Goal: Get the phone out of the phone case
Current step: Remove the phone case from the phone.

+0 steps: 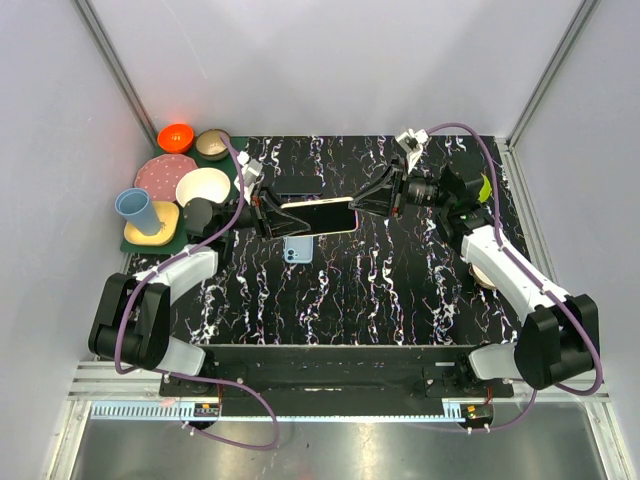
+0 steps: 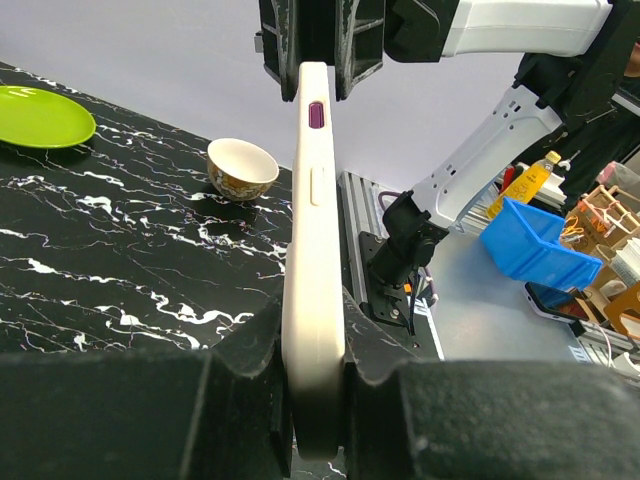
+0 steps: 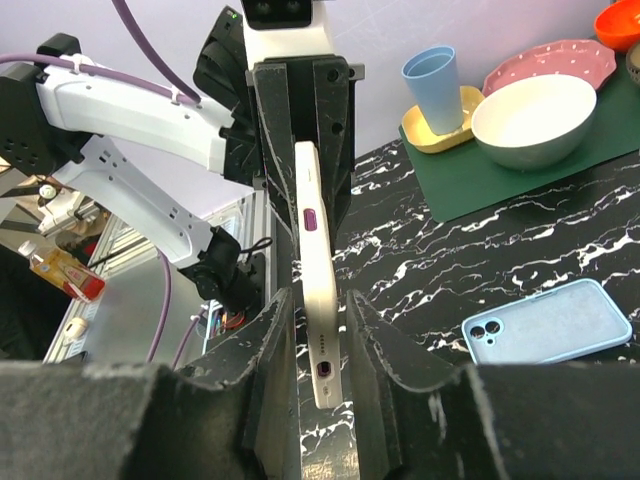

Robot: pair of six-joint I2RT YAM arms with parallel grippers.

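The phone point(image 1: 318, 215), dark screen up, sits in a cream phone case point(image 2: 313, 250) held level above the middle of the black marble table. My left gripper point(image 1: 268, 216) is shut on the case's left end, and its jaws press both faces point(image 2: 315, 400). My right gripper point(image 1: 366, 203) stands round the right end point(image 3: 318, 330). Its jaws lie close on either side of the case point(image 3: 312, 280), with a thin gap showing on each side. The case's purple side button and bottom port face the right wrist camera.
A light blue phone case point(image 1: 297, 249) lies on the table under the held phone, and a dark phone point(image 1: 298, 185) lies behind it. Bowls, plates and a blue cup point(image 1: 137, 210) crowd a green mat point(image 1: 135, 243) at the left. A green plate point(image 2: 40, 115) and small bowl point(image 2: 242, 168) sit at the right.
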